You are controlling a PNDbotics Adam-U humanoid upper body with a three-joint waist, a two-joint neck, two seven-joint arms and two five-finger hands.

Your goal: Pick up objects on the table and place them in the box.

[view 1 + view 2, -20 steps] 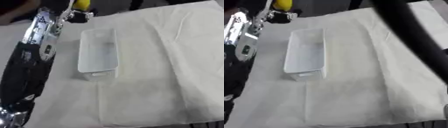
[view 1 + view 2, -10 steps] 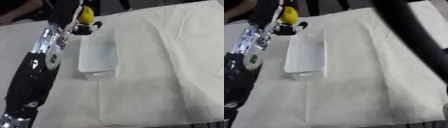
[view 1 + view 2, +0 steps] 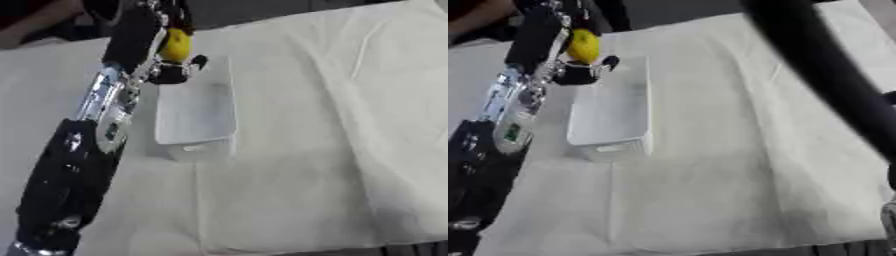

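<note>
My left hand's fingers are curled round a small yellow object, which I hold up in the air at the far left end of the box, just above its far left corner rather than inside it. The left hand sits at the end of my left arm, black with silver joints, which runs up from the lower left corner along the box's left side. The box is a pale, long tray standing on the white cloth that covers the desk; I see nothing lying inside it from here. In the right eye view my right arm crosses the picture as a dark blurred band from the top to the right edge; its hand shows in neither view, so I cannot tell how its fingers stand.
</note>
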